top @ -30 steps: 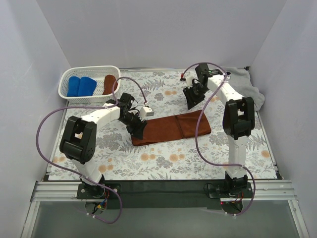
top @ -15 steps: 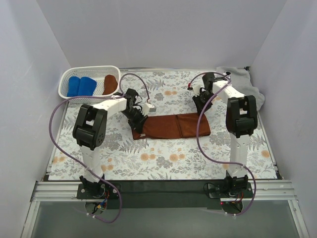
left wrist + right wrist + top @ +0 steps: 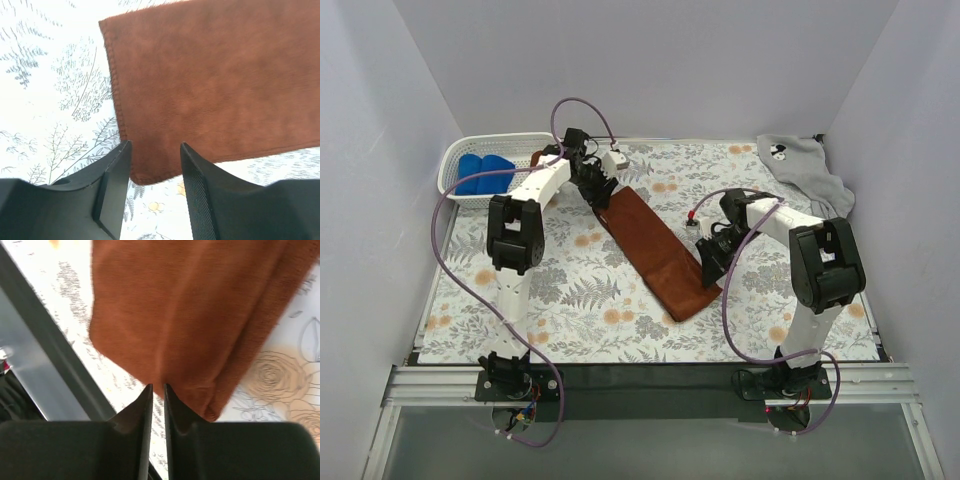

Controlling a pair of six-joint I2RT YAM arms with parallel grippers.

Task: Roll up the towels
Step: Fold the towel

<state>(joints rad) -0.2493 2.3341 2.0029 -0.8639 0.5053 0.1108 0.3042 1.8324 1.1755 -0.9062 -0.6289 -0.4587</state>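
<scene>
**Operator:** Where is the work item?

**Guide:** The rust-brown towel [image 3: 655, 245] lies unrolled, diagonally across the surface [image 3: 570, 290]. Its far end is near the white basket [image 3: 447, 172], and its near end is at the right arm.

**Operator:** What is the tool status?

**Guide:** The left tool [image 3: 154, 147] is released, with its jaws apart astride the far corner, gripping nothing. The right tool [image 3: 157, 387] is starting to open, gripping nothing, at the near edge, which looks raised and doubled over.

**Operator:** How do I proceed?

**Guide:** You appear to be laying the strip out for rolling. Lower the near end flat and clear the fold before you roll it. Pull lightly, because the unheld far end will likely slide. Start the roll square to the long edges.
</scene>
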